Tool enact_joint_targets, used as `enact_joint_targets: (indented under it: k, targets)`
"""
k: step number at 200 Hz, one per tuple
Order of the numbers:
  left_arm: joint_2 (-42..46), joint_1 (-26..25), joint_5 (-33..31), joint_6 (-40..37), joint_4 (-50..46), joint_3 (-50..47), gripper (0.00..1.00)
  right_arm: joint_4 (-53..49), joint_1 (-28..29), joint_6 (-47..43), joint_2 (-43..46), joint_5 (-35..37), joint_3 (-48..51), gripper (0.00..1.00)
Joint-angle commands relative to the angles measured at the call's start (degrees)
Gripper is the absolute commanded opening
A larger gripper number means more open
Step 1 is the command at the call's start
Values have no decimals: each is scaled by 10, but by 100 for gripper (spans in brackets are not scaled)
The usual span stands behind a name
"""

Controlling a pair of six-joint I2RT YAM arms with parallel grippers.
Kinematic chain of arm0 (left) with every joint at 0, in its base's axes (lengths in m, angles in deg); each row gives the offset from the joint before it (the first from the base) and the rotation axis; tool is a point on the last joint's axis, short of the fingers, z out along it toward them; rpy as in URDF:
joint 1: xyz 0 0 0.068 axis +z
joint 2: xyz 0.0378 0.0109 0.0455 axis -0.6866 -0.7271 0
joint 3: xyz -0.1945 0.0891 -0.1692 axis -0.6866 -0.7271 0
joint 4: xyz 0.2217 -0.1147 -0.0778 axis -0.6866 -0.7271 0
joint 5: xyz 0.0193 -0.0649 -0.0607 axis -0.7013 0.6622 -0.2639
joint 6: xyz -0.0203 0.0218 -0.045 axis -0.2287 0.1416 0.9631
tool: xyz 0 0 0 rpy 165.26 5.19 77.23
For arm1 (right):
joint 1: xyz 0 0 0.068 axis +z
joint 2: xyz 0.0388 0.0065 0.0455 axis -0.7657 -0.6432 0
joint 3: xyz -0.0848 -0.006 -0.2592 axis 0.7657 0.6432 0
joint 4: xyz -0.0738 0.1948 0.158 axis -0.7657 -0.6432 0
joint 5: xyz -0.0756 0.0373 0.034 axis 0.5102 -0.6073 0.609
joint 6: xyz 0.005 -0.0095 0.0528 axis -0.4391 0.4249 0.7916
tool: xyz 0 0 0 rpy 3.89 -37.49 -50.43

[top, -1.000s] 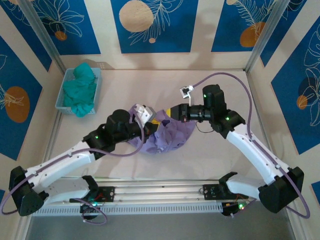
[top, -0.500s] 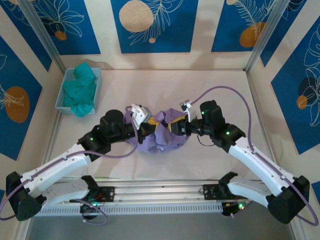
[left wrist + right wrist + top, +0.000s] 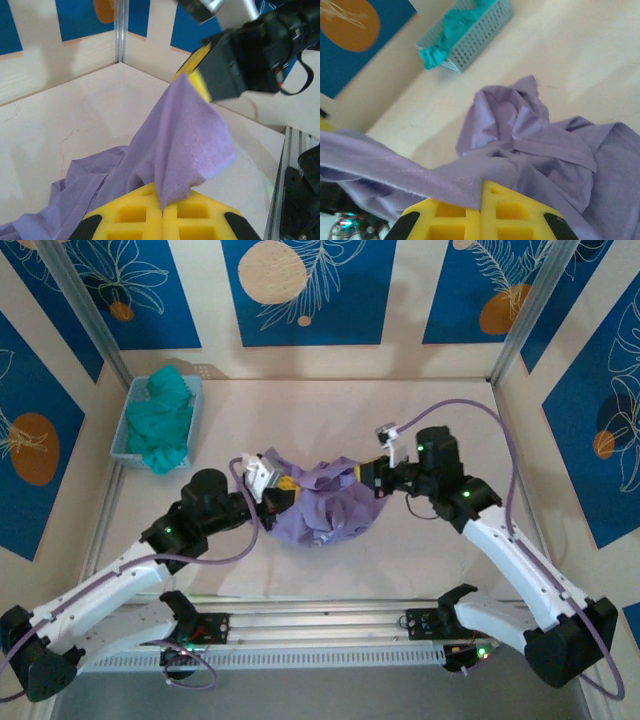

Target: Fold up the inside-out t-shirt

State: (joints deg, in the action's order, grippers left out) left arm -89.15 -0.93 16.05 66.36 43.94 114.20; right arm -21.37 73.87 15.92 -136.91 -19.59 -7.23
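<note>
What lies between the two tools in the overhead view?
The lavender t-shirt, bunched in a heap, spans from the left tool to the right tool. Each tool is shut on its cloth. The top view shows it.

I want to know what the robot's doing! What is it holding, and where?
The purple t-shirt. The left gripper has its jaws shut on a stitched edge at the shirt's left; the right gripper on an edge at its right.

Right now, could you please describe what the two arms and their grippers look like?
The left arm and right arm have white links and black joints with small green lights; a purple cable loops along each. The left gripper and right gripper are black, with yellow grid-moulded pads.
</note>
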Motion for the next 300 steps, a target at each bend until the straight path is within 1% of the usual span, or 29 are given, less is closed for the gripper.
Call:
enact_joint_targets:
  k: [1,10,24,41,57,74,84,107,114,127,153,167,179,187,213,221,236,244,253,266,286,300]
  targets:
    - [24,20,18,31,43,-29,0,-56,-42,14,8,-136,-44,0]
    - [27,25,31,38,49,-38,0,-77,-55,7,2,-161,-58,0]
    - [26,29,49,45,56,-44,0,-102,-67,0,-10,-181,-74,0]
    - [16,29,58,45,53,-44,0,-97,-70,3,-20,-215,-76,0]
    - [1,29,38,38,32,-37,1,-76,-70,17,-25,-250,-69,0]
    - [-15,29,-7,24,6,-30,6,-59,-70,30,-30,-273,-65,0]
    - [-26,30,-28,12,-10,-26,11,-45,-69,37,-31,-288,-60,0]
    - [-47,28,-72,-4,-52,-14,34,-56,-70,35,-40,-296,-69,0]
    - [-49,27,-77,-8,-66,-8,42,-66,-69,31,-43,-290,-74,0]
    - [-43,24,-74,-9,-79,-2,50,-75,-69,31,-49,-286,-78,0]
    - [-9,10,-51,-4,-66,2,59,-75,-64,41,-57,-273,-78,0]
    - [-1,-10,-57,-8,-66,14,64,-72,-60,47,-60,-262,-78,0]
    - [-7,-38,-85,-24,-76,34,67,-67,-56,52,-62,-259,-78,0]
    - [-21,-58,-119,-44,-85,50,69,-66,-52,53,-65,-256,-79,0]
    - [-104,-121,-223,-118,-116,124,73,-62,-41,55,-75,-250,-82,0]
    - [-134,-130,-247,-133,-121,145,73,-62,-38,55,-79,-250,-82,0]
    - [-182,-131,-278,-147,-120,177,72,-64,-35,50,-81,-250,-81,0]
    - [-202,-130,-284,-158,-117,190,70,-71,-35,46,-80,-247,-82,0]
    - [-221,-128,-281,-166,-113,200,64,-80,-35,37,-78,-242,-83,0]
    - [-243,-120,-252,-161,-124,215,54,-91,-38,27,-71,-233,-81,0]
    - [-259,-96,-192,-124,-143,227,35,-106,-45,3,-58,-222,-75,0]
    - [-257,-72,-120,-91,-145,224,23,-123,-46,-24,-52,-204,-73,0]
